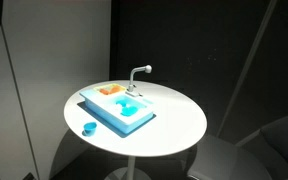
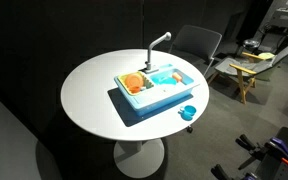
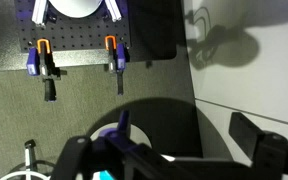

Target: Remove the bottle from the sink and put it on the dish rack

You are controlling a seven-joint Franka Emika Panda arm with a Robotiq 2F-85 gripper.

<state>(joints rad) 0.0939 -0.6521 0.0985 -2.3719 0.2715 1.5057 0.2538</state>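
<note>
Round white counter (image 2: 84, 90) is seen in both exterior views. The light blue toy sink (image 2: 156, 92) is set near its middle, so it is reachable from any side. A pale curved faucet (image 2: 160, 41) is mounted on the far edge and arches over the basin.

The yellow dish rack (image 2: 131, 81) forms the left end of the unit in this exterior view, right beside the basin, so only a short carry is needed. A small pale item appears on it but is too small to identify.

The bottle (image 2: 172, 78) is not resolved clearly. A brighter cyan shape low in the basin is judged to be it, so it is taken as not yet removed. The same patch is seen in the basin in an exterior view (image 1: 131, 108).

A small blue round piece (image 2: 188, 113) is left on the counter just off the near right corner of the sink, apart from it and not part of the task.

No arm is seen over the counter in the exterior views. The wrist view is pointed away from the sink, at a perforated board with orange-and-blue clamps (image 3: 46, 62).

Jaws: only dark parts are seen along the bottom of the wrist view. Their opening cannot be told, and nothing is recognisably gripped.

Judged stage: start, approach to the sink not begun. The faucet overhang will need to be avoided on descent.
</note>
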